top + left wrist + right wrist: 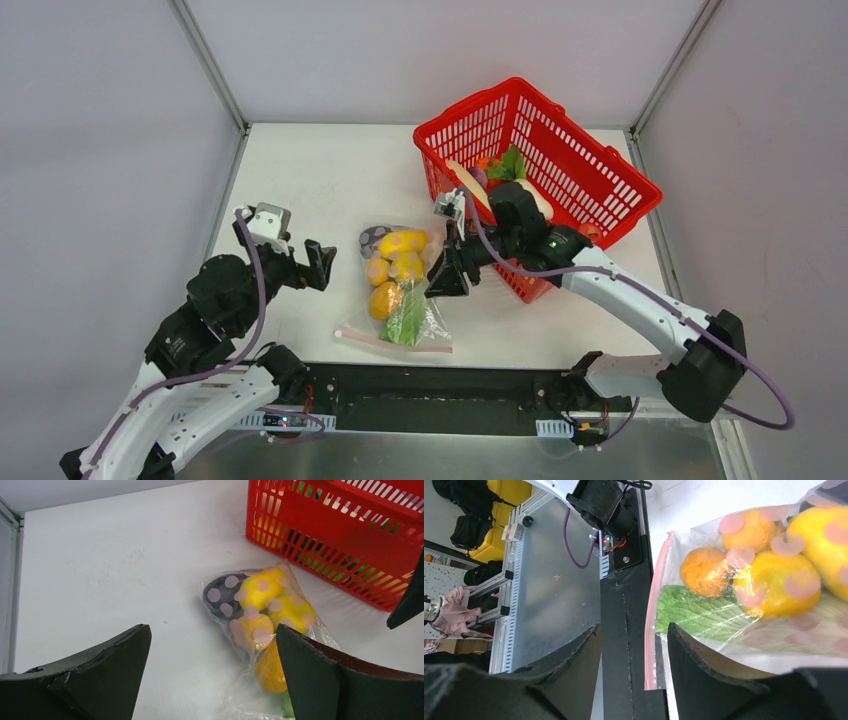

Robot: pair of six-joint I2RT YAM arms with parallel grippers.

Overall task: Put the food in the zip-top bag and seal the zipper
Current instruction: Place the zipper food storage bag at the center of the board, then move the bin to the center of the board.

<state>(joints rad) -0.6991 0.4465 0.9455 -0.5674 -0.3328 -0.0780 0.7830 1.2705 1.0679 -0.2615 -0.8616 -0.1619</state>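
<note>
The zip-top bag [400, 290] lies flat mid-table and holds yellow and orange round food [385, 298], a green leafy piece [405, 320] and a dark purple piece [375, 238]. Its zipper [395, 343] runs along the near edge. My right gripper [448, 272] is open and empty just right of the bag. In the right wrist view the gripper [634, 627] hovers over the zipper's [655, 610] end, beside the bagged food [774, 580]. My left gripper [318, 265] is open and empty left of the bag. The left wrist view shows the gripper [212, 630] above the table, with the bag [265, 615] ahead.
A red mesh basket [590, 160] stands tilted at the back right, behind my right arm, with more toy food [510, 165] in it; it also shows in the left wrist view [350, 535]. The black base strip [440, 395] runs along the table's near edge.
</note>
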